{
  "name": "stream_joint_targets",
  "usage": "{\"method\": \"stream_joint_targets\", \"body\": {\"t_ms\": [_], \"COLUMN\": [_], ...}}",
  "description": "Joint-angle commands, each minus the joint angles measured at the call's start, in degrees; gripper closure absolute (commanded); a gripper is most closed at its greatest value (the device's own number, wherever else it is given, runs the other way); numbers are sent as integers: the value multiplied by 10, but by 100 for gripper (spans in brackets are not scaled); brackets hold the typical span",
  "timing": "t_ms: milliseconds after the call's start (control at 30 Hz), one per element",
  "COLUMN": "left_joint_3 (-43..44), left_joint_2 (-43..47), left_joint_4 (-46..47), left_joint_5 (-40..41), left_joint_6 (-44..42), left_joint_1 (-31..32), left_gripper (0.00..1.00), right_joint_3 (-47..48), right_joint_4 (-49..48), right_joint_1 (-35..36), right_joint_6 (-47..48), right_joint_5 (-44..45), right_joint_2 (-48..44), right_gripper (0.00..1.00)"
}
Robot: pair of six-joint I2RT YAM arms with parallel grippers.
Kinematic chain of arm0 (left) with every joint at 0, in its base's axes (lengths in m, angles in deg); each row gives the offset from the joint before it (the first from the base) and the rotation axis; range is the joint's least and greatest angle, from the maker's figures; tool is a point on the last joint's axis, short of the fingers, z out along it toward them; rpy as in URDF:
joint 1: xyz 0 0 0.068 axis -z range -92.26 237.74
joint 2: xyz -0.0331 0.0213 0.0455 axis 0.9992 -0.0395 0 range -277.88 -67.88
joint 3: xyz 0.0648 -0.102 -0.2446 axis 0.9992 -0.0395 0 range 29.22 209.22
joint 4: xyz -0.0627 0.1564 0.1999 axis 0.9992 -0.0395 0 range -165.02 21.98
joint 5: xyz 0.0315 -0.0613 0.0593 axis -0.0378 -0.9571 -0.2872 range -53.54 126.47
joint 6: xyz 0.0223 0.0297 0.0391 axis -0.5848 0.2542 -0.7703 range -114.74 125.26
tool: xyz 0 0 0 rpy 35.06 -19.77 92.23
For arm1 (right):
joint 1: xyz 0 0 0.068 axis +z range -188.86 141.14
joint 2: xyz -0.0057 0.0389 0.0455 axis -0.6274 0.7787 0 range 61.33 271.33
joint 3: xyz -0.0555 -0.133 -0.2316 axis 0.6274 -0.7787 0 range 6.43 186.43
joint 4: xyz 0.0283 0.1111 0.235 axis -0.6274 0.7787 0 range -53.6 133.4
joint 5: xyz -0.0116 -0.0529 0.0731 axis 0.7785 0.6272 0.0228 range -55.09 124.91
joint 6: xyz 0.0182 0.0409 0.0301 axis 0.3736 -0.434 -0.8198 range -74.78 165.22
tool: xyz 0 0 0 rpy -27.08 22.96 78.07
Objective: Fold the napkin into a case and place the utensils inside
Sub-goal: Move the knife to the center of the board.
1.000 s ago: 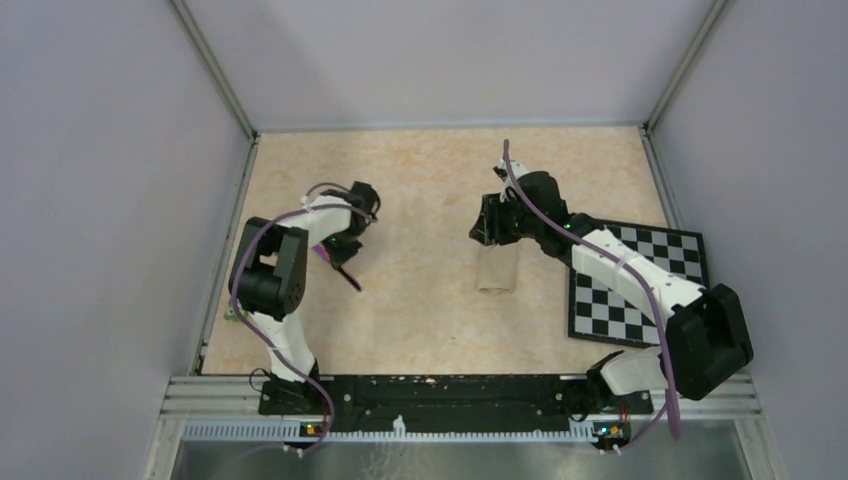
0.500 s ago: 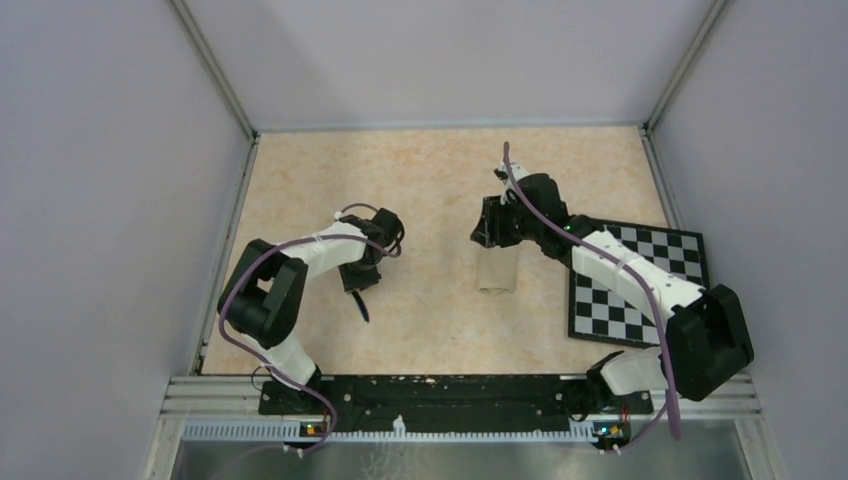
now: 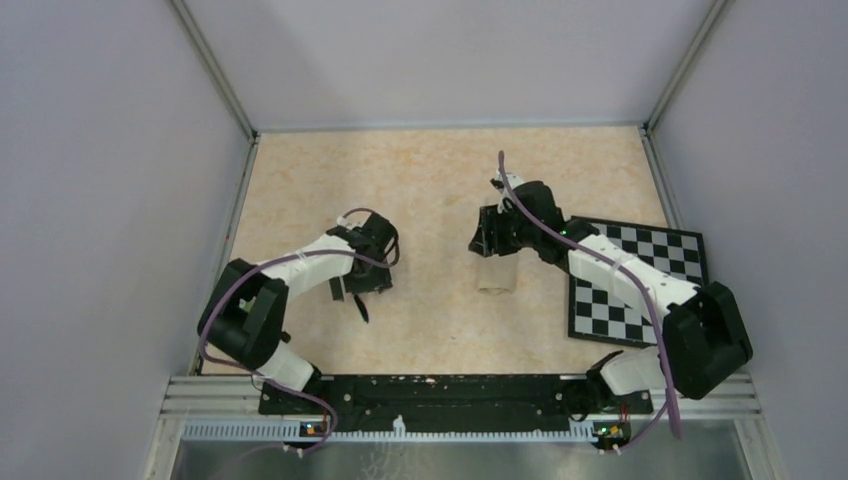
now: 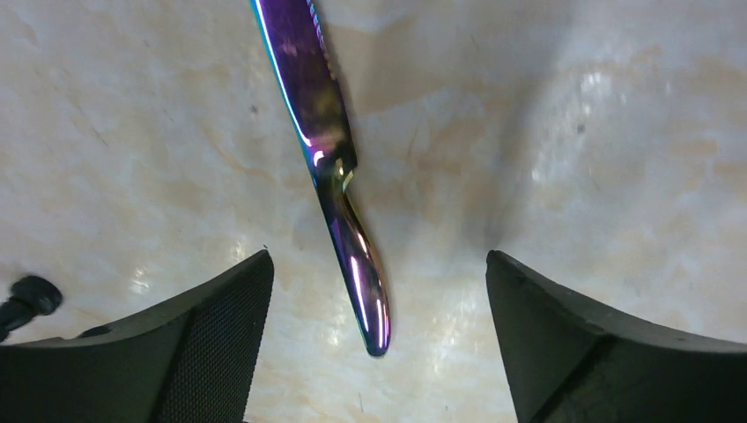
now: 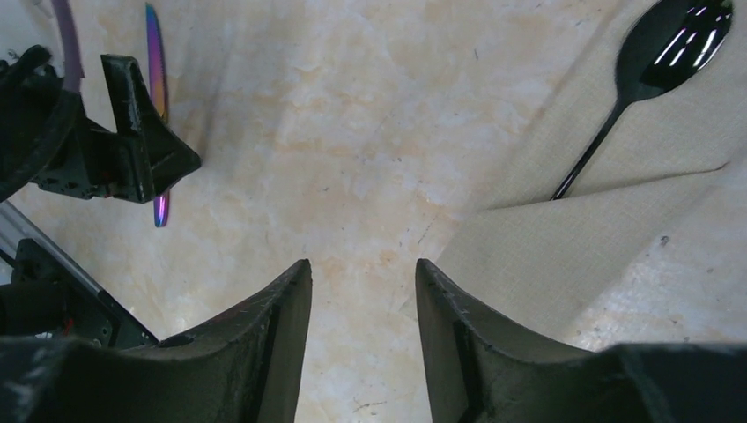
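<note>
Left pincer (image 4: 377, 257) has shifted, jaws spread astride knife (image 4: 304, 79).

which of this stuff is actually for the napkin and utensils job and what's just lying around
For the job:
- beige napkin case
- black spoon, handle tucked under the case's fold
- purple iridescent knife, not yet in the case

Just lying about:
- black-and-white checkerboard
</note>
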Motion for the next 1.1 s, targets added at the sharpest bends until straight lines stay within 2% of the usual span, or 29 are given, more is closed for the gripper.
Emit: {"method": "stream_joint_targets", "body": {"t_ms": [0, 67, 200, 333, 433, 667, 800, 900, 1067], "left_joint_3": [-43, -45, -39, -42, -23, 36, 46, 45, 46], "left_joint_2": [146, 233, 407, 566, 641, 715, 736, 754, 770], "left_joint_4": [55, 56, 67, 93, 95, 99, 99, 95, 78], "left_joint_5": [-55, -65, -83, -93, -105, -132, -141, -145, -150], "left_joint_6": [-29, -55, -117, -171, -211, -270, -273, -273, -278], "left_joint_1": [0, -4, -6, -6, -5, -5, -5, -5, -5], "left_gripper": [2, 1, 1, 1, 1, 1, 1, 1, 1], "right_joint_3": [37, 68, 148, 286, 395, 701, 846, 881, 872], "right_joint_4": [15, 34, 74, 148, 212, 389, 470, 478, 452], "right_joint_1": [50, 73, 133, 189, 229, 305, 324, 326, 327], "right_joint_6": [-10, -24, -54, -83, -96, -113, -117, -123, -131], "right_joint_5": [0, -3, 12, 10, 22, 74, 94, 111, 146], "right_joint_2": [54, 90, 166, 283, 373, 581, 676, 703, 711], "right_gripper": [32, 26, 22, 20, 19, 19, 28, 36, 40]}}
